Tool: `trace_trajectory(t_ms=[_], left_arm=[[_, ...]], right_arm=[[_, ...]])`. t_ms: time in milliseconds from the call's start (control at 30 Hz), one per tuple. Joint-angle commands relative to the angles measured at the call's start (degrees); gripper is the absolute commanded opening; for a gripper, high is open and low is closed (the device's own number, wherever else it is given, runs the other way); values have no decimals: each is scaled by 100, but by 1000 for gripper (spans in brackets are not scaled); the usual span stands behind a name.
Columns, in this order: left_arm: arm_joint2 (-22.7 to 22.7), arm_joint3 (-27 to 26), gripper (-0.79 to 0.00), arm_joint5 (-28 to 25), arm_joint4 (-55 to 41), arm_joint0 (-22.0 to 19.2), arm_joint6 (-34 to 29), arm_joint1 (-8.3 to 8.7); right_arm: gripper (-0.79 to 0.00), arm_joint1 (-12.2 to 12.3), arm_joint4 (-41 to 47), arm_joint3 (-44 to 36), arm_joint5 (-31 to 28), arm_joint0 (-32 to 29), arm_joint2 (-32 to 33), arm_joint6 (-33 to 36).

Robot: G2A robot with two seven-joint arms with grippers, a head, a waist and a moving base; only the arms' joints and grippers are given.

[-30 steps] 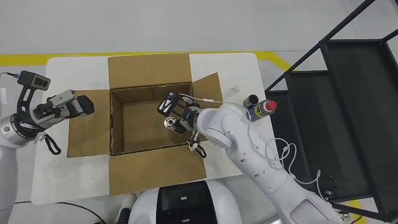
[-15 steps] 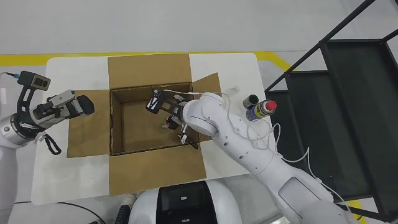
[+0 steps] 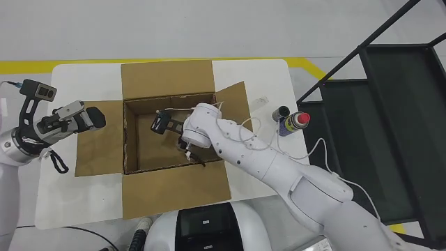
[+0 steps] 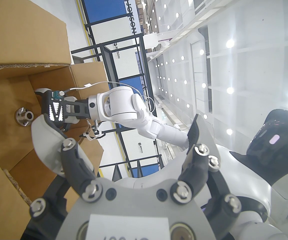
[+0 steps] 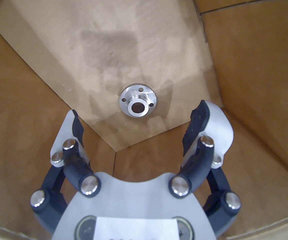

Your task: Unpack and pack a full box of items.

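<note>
An open cardboard box (image 3: 167, 80) stands in the middle of the white table (image 3: 83, 77). On its floor lies a round metal flange (image 5: 138, 100) with a centre bore, also seen in the left wrist view as the flange (image 4: 24, 116). My right gripper (image 5: 137, 114) is inside the box, open, hanging above the flange with nothing between its fingers. From above, the right gripper (image 3: 164, 122) is near the box's middle. My left gripper (image 3: 89, 118) is open and empty over the box's left flap; its fingers (image 4: 46, 131) point towards the box.
A red-capped spray can (image 3: 296, 120) and a darker can (image 3: 281, 113) stand on the table right of the box. A black metal rack (image 3: 376, 111) stands beyond the table's right edge. The box's four flaps lie folded outward.
My right arm has swung leftward inside the box, carrying its open gripper from the box's right part towards its middle. The left arm has not moved.
</note>
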Motion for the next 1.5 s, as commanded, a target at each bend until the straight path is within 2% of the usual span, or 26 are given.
trace_trajectory(t_ms=[0,200,333,433,700,733,767,833,900,1233,1467], left_arm=[[0,0,0,0,0,0,0,0],[0,0,0,0,0,0,0,0],[0,0,0,0,0,0,0,0],[0,0,0,0,0,0,0,0],[0,0,0,0,0,0,0,0],[0,0,0,0,0,0,0,0],[0,0,0,0,0,0,0,0],[0,0,0,0,0,0,0,0],[0,0,0,0,0,0,0,0],[0,0,0,0,0,0,0,0],[0,0,0,0,0,0,0,0]], right_arm=[[0,-47,34,149,-7,19,-35,-38],[-12,-141,93,475,-52,78,-48,-190],[-175,-179,165,652,-168,120,-13,-239],[-139,-203,243,802,-273,147,22,-282],[-206,-269,325,1113,-381,182,61,-405],[-234,-277,337,1148,-390,187,67,-416],[-271,-285,342,1179,-404,194,70,-426],[-449,-303,352,1230,-435,209,71,-430],[-779,-320,352,1276,-450,220,68,-434],[-785,-372,215,1269,-336,226,73,-439],[-785,-209,-213,370,-139,-33,234,-259]])
